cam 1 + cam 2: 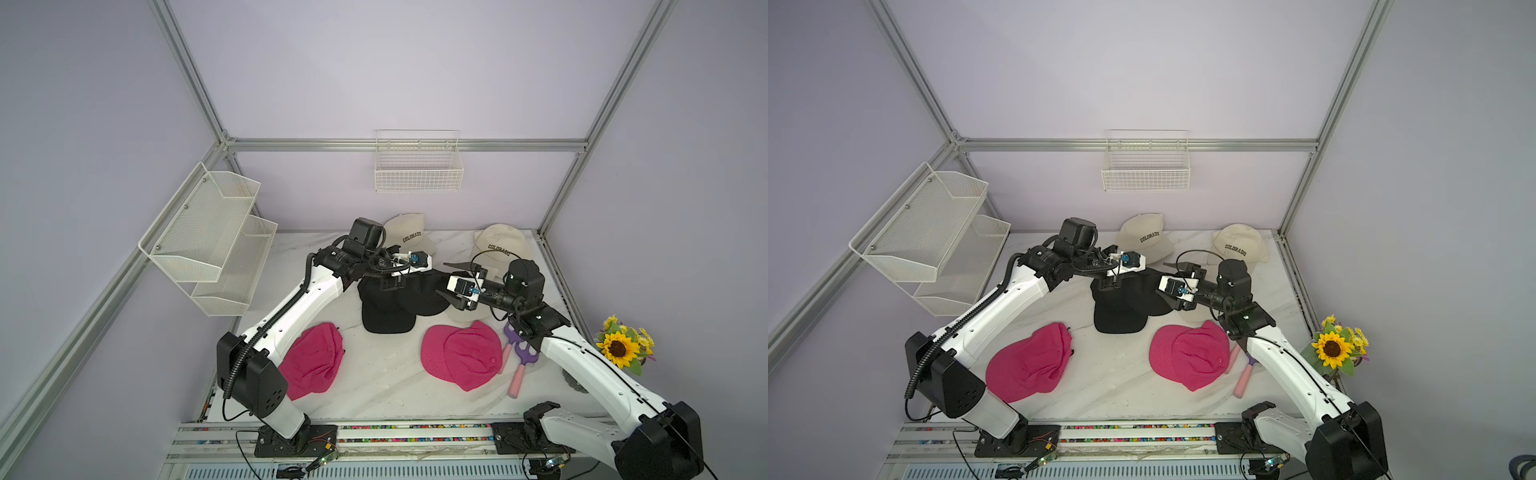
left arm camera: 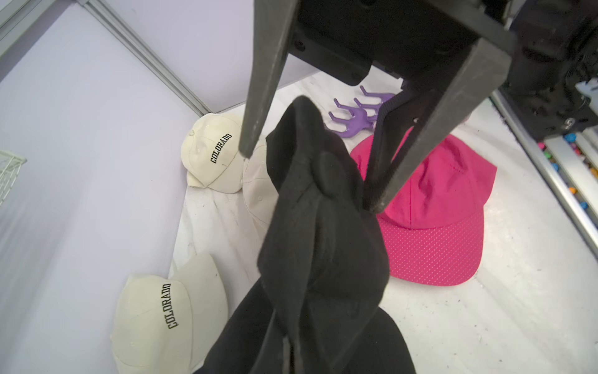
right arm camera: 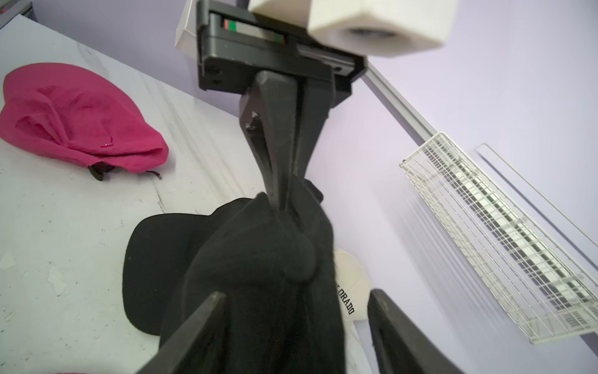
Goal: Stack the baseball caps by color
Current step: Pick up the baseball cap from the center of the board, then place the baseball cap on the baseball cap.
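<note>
My left gripper (image 1: 391, 286) is shut on the bunched crown of a black cap (image 1: 388, 316), which hangs in the air above another black cap mid-table. In the right wrist view its closed fingers (image 3: 281, 181) pinch the black fabric (image 3: 259, 259). My right gripper (image 1: 446, 280) is open, one finger on either side of that same raised crown (image 2: 323, 243). Two cream "COLORADO" caps (image 1: 409, 235) (image 1: 498, 245) sit at the back, and a third (image 1: 457, 318) lies partly under the right gripper. Pink caps lie front left (image 1: 311, 361) and front right (image 1: 461, 353).
Purple toy rakes with pink handles (image 1: 517, 355) lie beside the right pink cap. A sunflower pot (image 1: 619, 347) stands off the table's right edge. A wire basket (image 1: 417, 166) hangs on the back wall and a mesh shelf (image 1: 208, 237) on the left wall.
</note>
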